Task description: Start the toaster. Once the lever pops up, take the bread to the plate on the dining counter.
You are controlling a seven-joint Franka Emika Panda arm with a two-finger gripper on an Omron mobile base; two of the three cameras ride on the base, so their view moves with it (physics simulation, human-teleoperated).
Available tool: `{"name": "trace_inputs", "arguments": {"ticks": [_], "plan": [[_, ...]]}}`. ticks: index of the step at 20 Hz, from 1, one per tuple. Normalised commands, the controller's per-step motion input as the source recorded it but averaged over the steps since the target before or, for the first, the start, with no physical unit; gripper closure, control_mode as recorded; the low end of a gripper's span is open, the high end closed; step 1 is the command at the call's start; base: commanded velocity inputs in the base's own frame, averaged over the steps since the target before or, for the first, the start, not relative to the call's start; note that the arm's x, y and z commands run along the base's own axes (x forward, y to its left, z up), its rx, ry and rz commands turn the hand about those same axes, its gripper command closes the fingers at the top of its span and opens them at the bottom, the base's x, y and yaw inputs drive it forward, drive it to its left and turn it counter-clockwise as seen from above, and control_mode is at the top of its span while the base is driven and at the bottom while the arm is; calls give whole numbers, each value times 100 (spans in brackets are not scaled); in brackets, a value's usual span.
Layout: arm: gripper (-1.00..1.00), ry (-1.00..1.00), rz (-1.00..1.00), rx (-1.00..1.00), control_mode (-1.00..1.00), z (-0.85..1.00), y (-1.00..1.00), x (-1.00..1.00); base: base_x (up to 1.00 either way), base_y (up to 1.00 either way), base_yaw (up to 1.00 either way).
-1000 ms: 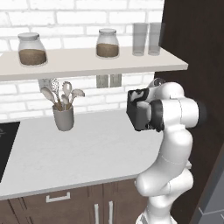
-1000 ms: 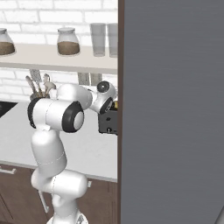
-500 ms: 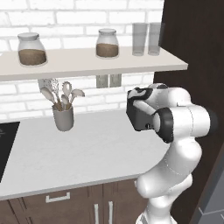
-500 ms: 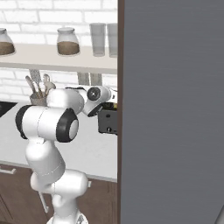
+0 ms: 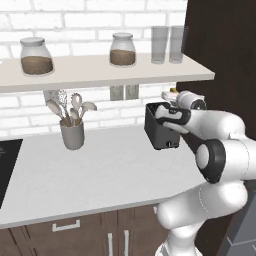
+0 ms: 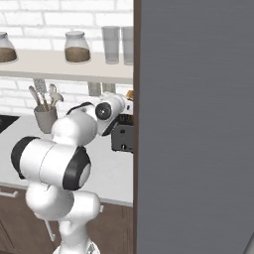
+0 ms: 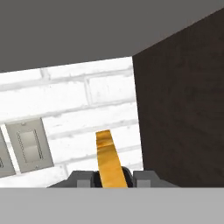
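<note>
Black toaster (image 5: 161,128): on table (image 5: 100,175), right end, close to dark cabinet wall (image 7: 183,109).
Bread (image 7: 109,162): orange-brown crust edge standing between the jaws in hand view; a small tan patch above the toaster in right base view (image 6: 129,94). Cannot tell whether fully clear of the slot.
Gripper (image 5: 171,95): over the toaster top, jaws narrow, closed on the bread edge.
Step in hand: lifting bread out, judged.
Method advised: pull straight up along the slot; keep slice upright; avoid twisting until clear; mind shelf (image 5: 100,70) overhead and cabinet wall alongside.
Risk: thin edge grip, slice may slip or pivot; toaster may shift if slice binds.
Remaining: carry to plate on dining counter, not yet done.
</note>
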Motion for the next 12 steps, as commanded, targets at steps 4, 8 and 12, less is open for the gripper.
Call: {"name": "trace_inputs", "arguments": {"ticks": [4,8,12], "plan": [[100,0,0,0,-100,59,13,-82,0,0,0],[100,0,0,0,-100,84,31,-86,0,0,0],[100,12,0,0,-100,80,35,-78,0,0,0]]}}
